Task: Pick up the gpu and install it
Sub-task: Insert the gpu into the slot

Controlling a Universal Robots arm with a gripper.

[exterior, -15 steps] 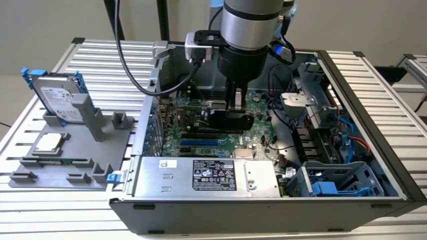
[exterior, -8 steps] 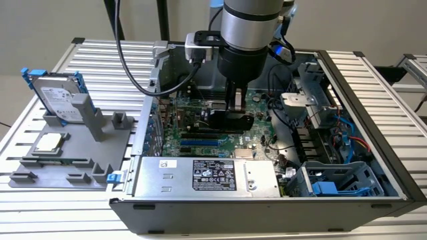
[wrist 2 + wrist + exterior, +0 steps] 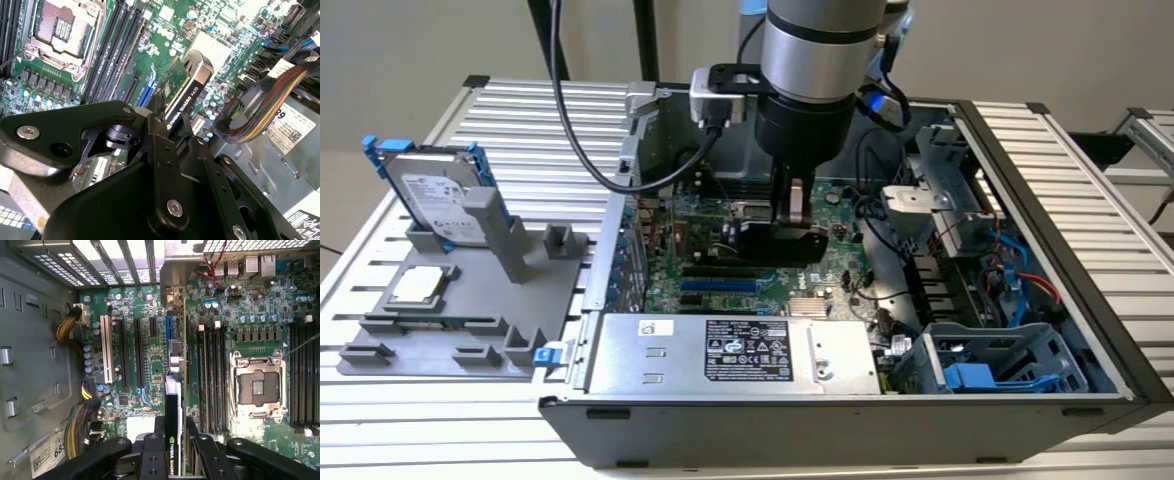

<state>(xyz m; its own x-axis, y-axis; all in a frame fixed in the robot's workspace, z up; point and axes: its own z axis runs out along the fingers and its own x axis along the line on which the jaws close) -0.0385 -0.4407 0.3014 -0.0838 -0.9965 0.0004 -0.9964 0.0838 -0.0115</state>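
Green circuit board and black cooler block mark the thin, flat gpu [image 3: 181,90], clamped edge-on between the fingers of the black end effector [image 3: 785,236] and held inside the open black computer case [image 3: 1067,290]. In the exterior view the grey-sleeved robot arm [image 3: 821,60] reaches straight down into the case, with the card suspended over the green motherboard [image 3: 707,250], above the row of expansion slots. The first wrist view looks along the card's length: its black edge and silver metal bracket end [image 3: 175,357] line up with the blue expansion slot [image 3: 169,330], between the black slots on one side and the memory slots on the other. The fingers are closed against the two faces of the card. The empty silver processor socket [image 3: 257,385] sits beside the memory slots. A silver power supply box [image 3: 727,352] lies at the case's near edge. On the ribbed metal desk [image 3: 480,420] at the exterior view's left, a grey plastic fixture [image 3: 467,300] holds a silver hard drive with blue rails [image 3: 438,205] upright.
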